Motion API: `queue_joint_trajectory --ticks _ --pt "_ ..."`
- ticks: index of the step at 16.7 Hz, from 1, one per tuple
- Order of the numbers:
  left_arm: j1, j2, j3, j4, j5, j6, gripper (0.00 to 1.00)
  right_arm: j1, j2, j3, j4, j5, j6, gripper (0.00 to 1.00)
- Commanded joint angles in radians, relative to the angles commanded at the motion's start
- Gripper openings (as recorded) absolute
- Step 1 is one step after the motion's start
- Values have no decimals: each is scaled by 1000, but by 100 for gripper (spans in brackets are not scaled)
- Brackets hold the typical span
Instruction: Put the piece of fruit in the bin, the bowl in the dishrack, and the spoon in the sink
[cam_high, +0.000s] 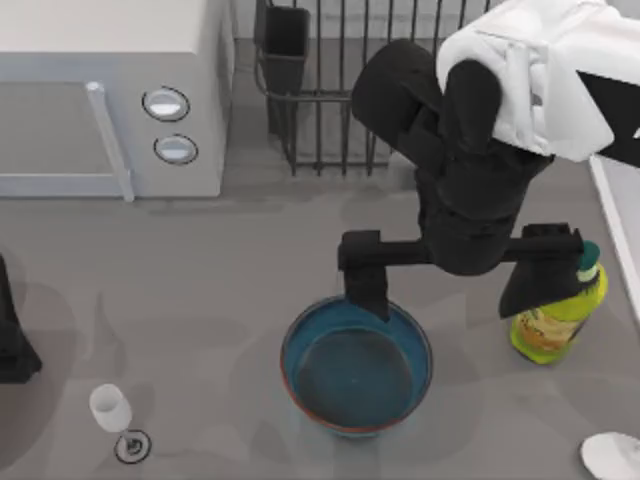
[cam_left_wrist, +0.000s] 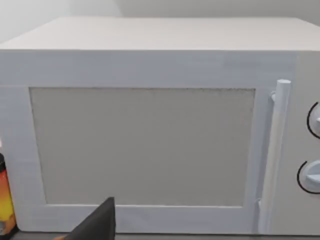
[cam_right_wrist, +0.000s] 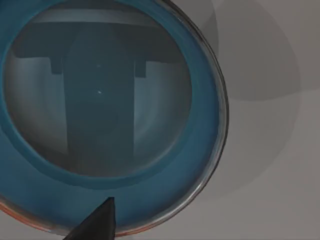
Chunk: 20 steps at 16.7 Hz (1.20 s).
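Blue-lined bowl (cam_high: 357, 367) sits upright on the grey table (cam_high: 200, 260), at the near middle in the top view, its thin reddish-brown rim showing all round. Nothing lies inside it.

Right arm reaches in from the top view's upper right, white shell over black links. Right gripper (cam_high: 455, 275) hangs above the table just behind the bowl, fingers spread wide: one black finger (cam_high: 367, 285) points down over the bowl's far rim, the other (cam_high: 535, 280) stands well off to the right, in front of a yellow-green bottle (cam_high: 555, 315) with a green cap. Nothing is between the fingers. From the right wrist view the bowl (cam_right_wrist: 100, 115) is seen straight from above, with the gripper's shadow falling across its blue floor and one dark fingertip (cam_right_wrist: 97, 222) over the rim at the frame edge.

Dishrack (cam_high: 340, 90) stands at the back of the table, black upright bars, its black utensil cup (cam_high: 285, 40) at the left corner, just right of the white microwave (cam_high: 110, 100). A pale raised rim, likely the sink (cam_high: 615, 230), runs along the right edge.

A clear stemmed wine glass (cam_high: 112, 415) stands near the front left. A white rounded object (cam_high: 615, 455) shows at the front right corner; cannot tell what it is.

Left arm sits parked at the left edge. The left wrist view faces the microwave (cam_left_wrist: 145, 145) door and handle; whether the left gripper is wide or narrow, I cannot tell.
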Motion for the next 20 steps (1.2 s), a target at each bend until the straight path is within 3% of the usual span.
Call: queue_joint_trajectory --ticks 4,12,18,20 --pt "0 0 0 0 0 0 100 14 13 -31 42 0 16 100" --pt "0 0 0 0 0 0 100 24 103 -234 336 -3 22 100" --pt "0 0 0 0 0 0 100 3 106 -268 373 1 4 100" --pt "0 0 0 0 0 0 100 3 106 -268 373 1 4 85"
